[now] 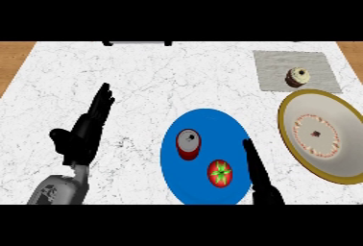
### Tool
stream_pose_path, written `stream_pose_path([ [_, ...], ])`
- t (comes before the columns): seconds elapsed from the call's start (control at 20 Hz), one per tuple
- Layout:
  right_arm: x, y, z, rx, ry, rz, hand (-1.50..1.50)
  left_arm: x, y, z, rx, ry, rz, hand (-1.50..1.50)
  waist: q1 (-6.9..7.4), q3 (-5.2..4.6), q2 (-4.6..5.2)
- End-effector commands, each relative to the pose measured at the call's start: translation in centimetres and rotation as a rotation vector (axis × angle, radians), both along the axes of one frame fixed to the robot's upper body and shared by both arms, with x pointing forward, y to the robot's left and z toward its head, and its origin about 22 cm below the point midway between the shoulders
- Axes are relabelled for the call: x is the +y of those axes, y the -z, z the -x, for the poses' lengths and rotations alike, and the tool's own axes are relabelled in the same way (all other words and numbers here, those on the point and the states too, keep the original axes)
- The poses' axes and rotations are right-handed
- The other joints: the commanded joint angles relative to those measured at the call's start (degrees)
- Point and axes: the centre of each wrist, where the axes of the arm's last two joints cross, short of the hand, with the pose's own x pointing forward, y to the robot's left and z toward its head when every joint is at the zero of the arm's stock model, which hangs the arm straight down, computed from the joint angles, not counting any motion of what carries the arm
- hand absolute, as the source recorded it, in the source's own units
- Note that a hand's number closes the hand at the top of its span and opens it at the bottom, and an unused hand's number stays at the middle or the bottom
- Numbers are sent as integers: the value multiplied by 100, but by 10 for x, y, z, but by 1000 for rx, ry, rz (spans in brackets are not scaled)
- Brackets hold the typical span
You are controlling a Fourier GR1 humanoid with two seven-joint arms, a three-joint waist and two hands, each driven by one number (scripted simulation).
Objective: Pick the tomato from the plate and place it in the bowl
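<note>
Right hand (257, 173), fingers straight, hovers just beside the tomato (220, 173), which lies ungrasped on the blue plate (205, 122); the bowl (322, 134) waits. Left hand (85, 129) rests open.

One camera, looking down from the robot's head.
It looks steeply down at the white counter (142, 77) from close by; the far edge sits at the top, and both arms come in from the bottom.
</note>
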Motion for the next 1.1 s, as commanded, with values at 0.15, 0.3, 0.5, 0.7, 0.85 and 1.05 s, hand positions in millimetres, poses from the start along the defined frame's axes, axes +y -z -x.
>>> stream_pose_path([
  [0.15, -5, 12, 22, -51, -18, -87, -150, -3, -6, 2, -8, 1, -9, 0, -12, 1, -7],
  [0.3, -2, 10, 1, -51, -8, -122, -150, -10, -6, 6, 0, 0, -6, 0, 9, 0, -1],
  [0.5, 2, 35, 10, -34, -12, -167, -150, 6, -1, 1, -5, -17, -6, 0, 2, 1, 0],
  [0.7, -1, 31, 6, -20, 16, -186, -150, 5, 13, 12, -12, 6, -8, 0, 1, -1, 0],
  [0.85, -14, 36, -16, -24, 10, -200, -150, 9, 15, 11, -5, 5, 0, 0, 12, -1, 5],
  [1.05, 0, 69, -2, -13, 16, -192, -150, -5, 2, -2, 5, 7, 12, 0, -5, 0, 2],
])
